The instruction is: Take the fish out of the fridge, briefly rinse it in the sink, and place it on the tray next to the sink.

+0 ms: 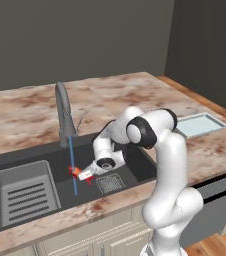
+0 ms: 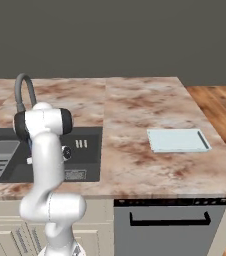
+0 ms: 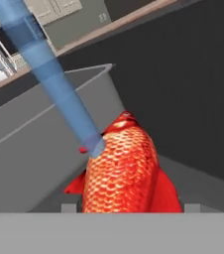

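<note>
My gripper [image 1: 83, 174] reaches down into the dark sink [image 1: 60, 160] and is shut on the red-orange fish [image 1: 76, 171]. A thin blue stream of water [image 1: 73, 165] falls from the tall grey tap [image 1: 62, 110] straight onto the fish. In the hand view the scaly fish [image 3: 121, 168] sits between my fingertips [image 3: 192, 208], and the water [image 3: 49, 74] strikes its upper left side. The pale blue-grey tray [image 1: 200, 124] lies bare on the counter to the right of the sink, also seen from the other side as the tray [image 2: 177, 140]. The fridge is out of view.
A grey slotted basket [image 1: 22, 195] fills the sink's left part, and a square drain grate [image 1: 110, 183] lies just right of the gripper. Brown marbled counter [image 1: 30, 112] surrounds the basin. A dishwasher front [image 2: 170, 220] sits below the counter at the right.
</note>
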